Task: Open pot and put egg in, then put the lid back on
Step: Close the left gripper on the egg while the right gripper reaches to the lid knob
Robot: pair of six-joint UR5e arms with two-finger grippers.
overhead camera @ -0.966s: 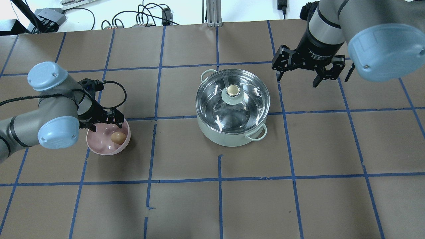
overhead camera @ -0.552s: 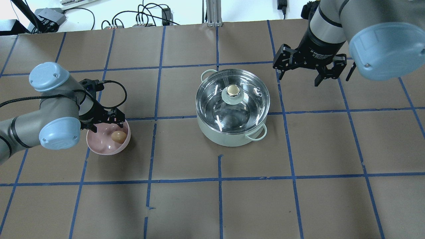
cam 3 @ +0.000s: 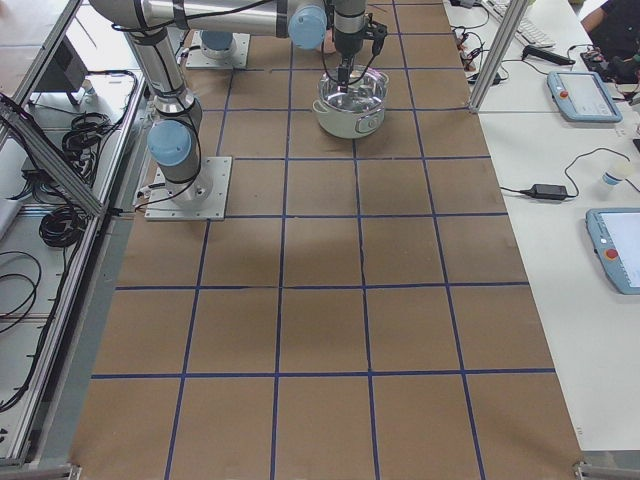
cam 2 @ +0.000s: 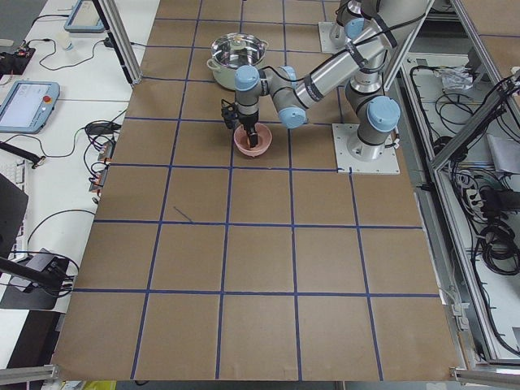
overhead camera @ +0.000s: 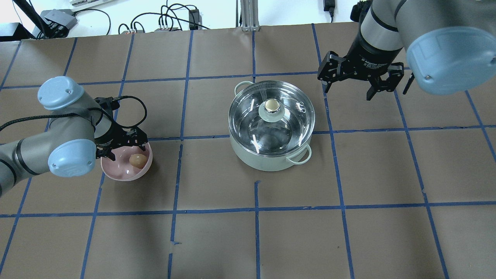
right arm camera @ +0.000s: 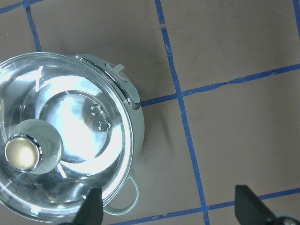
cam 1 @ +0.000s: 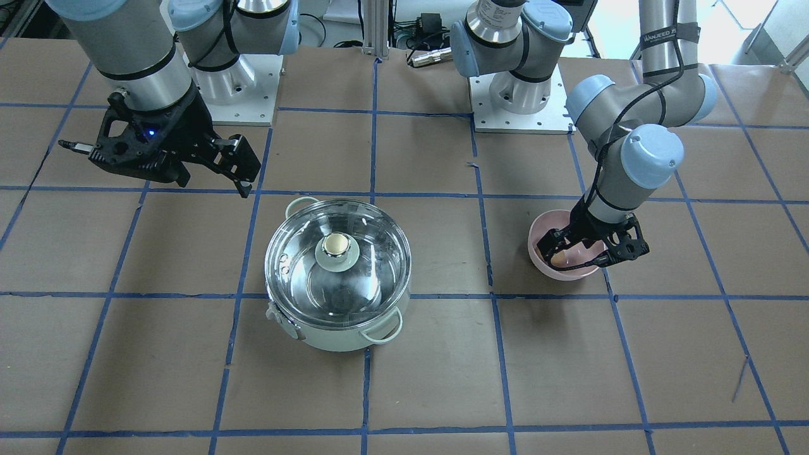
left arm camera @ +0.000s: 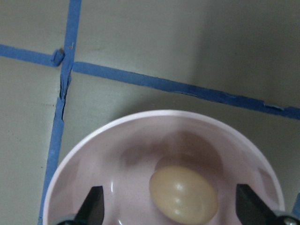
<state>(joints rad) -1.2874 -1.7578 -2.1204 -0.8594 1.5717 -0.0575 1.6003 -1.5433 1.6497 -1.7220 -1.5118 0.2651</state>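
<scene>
Lowering the left end effector (overhead camera: 124,150), fingers spread either side of the egg (left arm camera: 183,194) in the pink bowl (overhead camera: 124,176), should end in a gentle, centred squeeze. The right end effector (overhead camera: 348,87) hangs spread and empty beside the lidded pot (overhead camera: 267,161). One egg, bowl, pot and lid (overhead camera: 290,120) stand on the table (overhead camera: 348,232).

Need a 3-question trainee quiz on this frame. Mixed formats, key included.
1. True or false: the lid sits on the pot.
2. Where is the egg? A) inside the pot B) in the pink bowl C) on the bare table
3. Fill in: the left end effector, its fingers on either side of the egg, is ___ (open or shut).

Key: 1 true; 2 B; 3 open.
</scene>
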